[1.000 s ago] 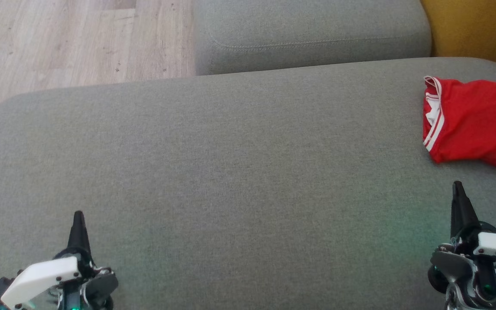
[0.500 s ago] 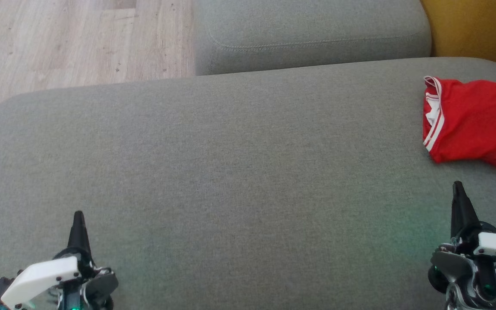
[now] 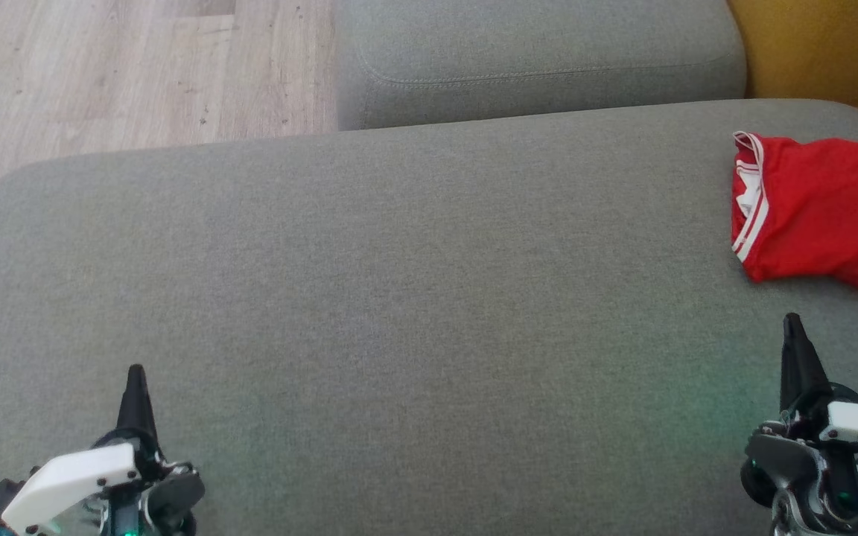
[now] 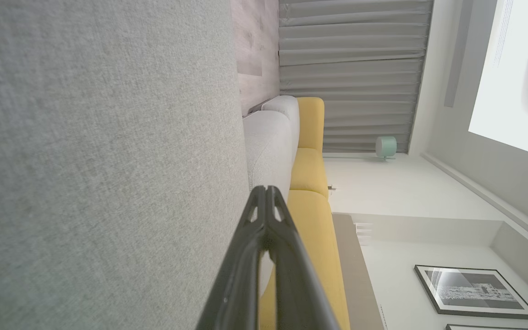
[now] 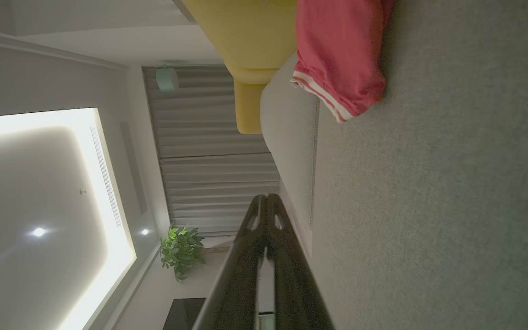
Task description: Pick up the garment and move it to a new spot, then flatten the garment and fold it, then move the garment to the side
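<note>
The garment is red with white stripes at its edge, folded, lying at the far right of the grey sofa cushion; its right part runs off the head view. The right wrist view has the garment at its top. My right gripper is shut and empty, hovering a little short of the garment's near edge. My left gripper is shut and empty at the lower left, far from the garment. In the wrist views the left gripper and the right gripper each have their fingers pressed together.
A second grey cushion lies beyond the big one. A yellow seat stands at the back right. Wooden floor lies past the cushion's far left edge.
</note>
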You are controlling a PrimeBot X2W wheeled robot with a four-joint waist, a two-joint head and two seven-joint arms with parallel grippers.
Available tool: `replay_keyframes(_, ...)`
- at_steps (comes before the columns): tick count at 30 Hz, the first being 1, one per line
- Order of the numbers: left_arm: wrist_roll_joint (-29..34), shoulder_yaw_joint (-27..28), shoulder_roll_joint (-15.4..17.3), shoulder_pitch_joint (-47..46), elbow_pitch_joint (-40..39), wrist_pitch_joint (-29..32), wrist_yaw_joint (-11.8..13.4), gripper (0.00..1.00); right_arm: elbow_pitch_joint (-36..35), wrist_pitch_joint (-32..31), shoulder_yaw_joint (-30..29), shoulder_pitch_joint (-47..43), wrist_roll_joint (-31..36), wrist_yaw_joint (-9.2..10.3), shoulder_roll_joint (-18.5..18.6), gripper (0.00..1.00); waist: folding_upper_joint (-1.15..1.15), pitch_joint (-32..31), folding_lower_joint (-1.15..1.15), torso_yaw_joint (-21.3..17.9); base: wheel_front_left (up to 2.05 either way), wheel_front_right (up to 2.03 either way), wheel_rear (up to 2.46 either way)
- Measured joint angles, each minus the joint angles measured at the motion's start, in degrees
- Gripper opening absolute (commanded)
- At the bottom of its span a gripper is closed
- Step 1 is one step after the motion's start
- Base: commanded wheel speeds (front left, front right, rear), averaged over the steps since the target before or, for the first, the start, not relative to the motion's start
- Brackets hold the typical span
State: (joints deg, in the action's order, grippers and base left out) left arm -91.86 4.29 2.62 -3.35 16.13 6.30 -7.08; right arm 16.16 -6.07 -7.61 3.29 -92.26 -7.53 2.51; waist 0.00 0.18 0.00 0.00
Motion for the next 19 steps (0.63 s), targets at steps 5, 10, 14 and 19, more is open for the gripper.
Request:
replay_keyframes(5, 0.0, 0.0, 0.0, 0.0, 0.0, 0.0, 0.0, 0.0, 0.0, 0.0, 0.0, 0.0, 0.0, 0.0, 0.0, 0.0, 0.0, 0.0, 0.0, 0.0, 0.0, 0.0, 0.0)
replay_keyframes(10, 0.0, 0.0, 0.0, 0.0, 0.0, 0.0, 0.0, 0.0, 0.0, 0.0, 0.0, 0.0, 0.0, 0.0, 0.0, 0.0, 0.0, 0.0, 0.0, 0.0, 0.0, 0.0, 0.0)
replay_keyframes(14, 0.0, 0.0, 0.0, 0.0, 0.0, 0.0, 0.0, 0.0, 0.0, 0.0, 0.0, 0.0, 0.0, 0.0, 0.0, 0.0, 0.0, 0.0, 0.0, 0.0, 0.0, 0.0, 0.0)
replay_keyframes(19, 0.0, 0.0, 0.0, 0.0, 0.0, 0.0, 0.0, 0.0, 0.0, 0.0, 0.0, 0.0, 0.0, 0.0, 0.0, 0.0, 0.0, 0.0, 0.0, 0.0, 0.0, 0.0, 0.0)
